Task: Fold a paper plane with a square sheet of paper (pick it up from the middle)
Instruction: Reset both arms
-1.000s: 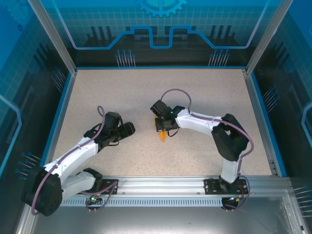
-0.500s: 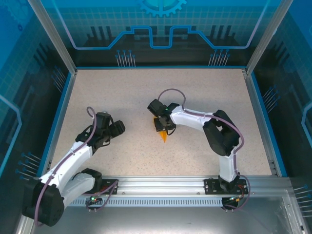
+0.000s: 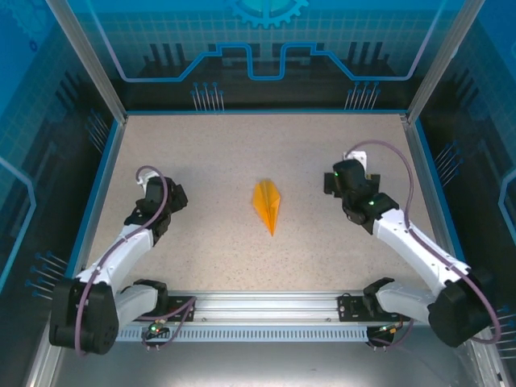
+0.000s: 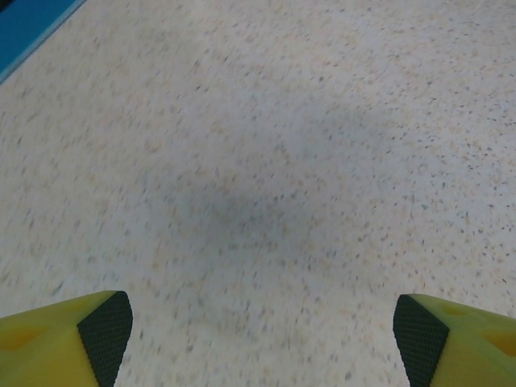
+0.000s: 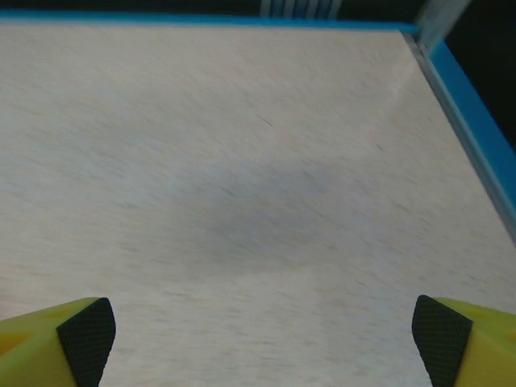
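The paper plane (image 3: 268, 206) lies flat at the middle of the counter (image 3: 210, 153), nose toward the near edge, well apart from both hands. The left hand (image 4: 262, 330) hangs near the left edge, fingers spread wide with nothing between them. The right hand (image 5: 264, 330), near the right edge, is equally wide and empty. The dart looks finished, so the risk is disturbance: unpressed creases may spring open, and an arm sweeping low across the middle could skid or crumple it.
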